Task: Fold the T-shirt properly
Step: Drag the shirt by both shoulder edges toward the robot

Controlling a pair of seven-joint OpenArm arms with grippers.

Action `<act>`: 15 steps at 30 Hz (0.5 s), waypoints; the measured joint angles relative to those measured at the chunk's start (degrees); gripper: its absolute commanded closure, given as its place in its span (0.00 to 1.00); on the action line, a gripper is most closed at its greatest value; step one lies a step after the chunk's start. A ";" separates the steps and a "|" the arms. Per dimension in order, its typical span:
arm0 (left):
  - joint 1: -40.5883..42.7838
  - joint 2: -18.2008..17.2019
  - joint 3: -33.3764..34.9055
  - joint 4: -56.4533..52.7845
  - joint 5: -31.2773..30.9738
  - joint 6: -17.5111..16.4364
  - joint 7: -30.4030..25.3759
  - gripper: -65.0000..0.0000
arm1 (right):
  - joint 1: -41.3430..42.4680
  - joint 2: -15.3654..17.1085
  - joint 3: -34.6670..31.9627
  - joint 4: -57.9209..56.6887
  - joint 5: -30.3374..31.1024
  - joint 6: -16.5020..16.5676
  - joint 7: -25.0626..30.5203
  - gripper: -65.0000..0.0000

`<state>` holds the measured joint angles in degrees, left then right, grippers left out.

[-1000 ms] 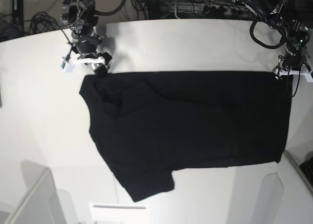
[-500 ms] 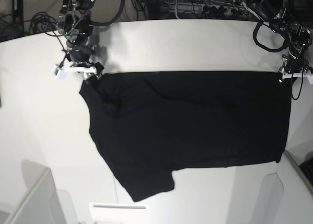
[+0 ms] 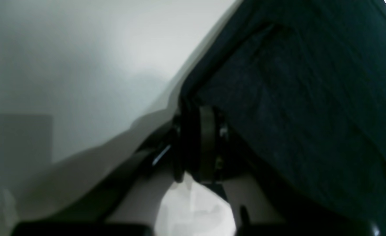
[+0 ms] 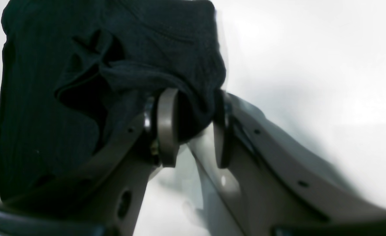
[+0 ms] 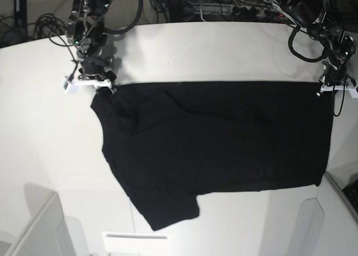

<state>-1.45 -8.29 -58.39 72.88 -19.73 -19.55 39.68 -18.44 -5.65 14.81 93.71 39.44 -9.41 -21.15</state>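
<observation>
Base view shows you the T-shirt (image 5: 215,147) spread flat on the white table (image 5: 50,138), with one arm at each far corner, likely so you can lift that edge and fold it over evenly. Your left gripper (image 3: 196,144) has its fingers nearly together, pinching the shirt's corner. Your right gripper (image 4: 193,127) has its fingers partly open with a bunched fold of cloth between them, not yet gripped. Cables (image 5: 235,7) lie behind the table, and nothing blocks the fold.
</observation>
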 measured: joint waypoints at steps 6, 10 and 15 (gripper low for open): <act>0.22 -1.38 0.31 -0.28 0.04 0.02 0.48 1.00 | 0.02 0.28 -0.02 0.00 0.04 0.00 -0.13 0.98; 0.48 -2.10 0.33 -0.55 0.00 -0.02 0.87 1.00 | 0.48 1.49 0.11 -0.26 0.00 0.00 -0.42 1.00; 1.66 -4.04 4.31 -1.31 -0.15 -0.02 0.57 1.00 | 0.33 1.53 0.09 -0.09 0.02 0.02 1.29 1.00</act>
<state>0.21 -12.34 -54.08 71.57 -19.88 -19.57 40.25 -18.11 -4.12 14.90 93.62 39.46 -9.39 -19.86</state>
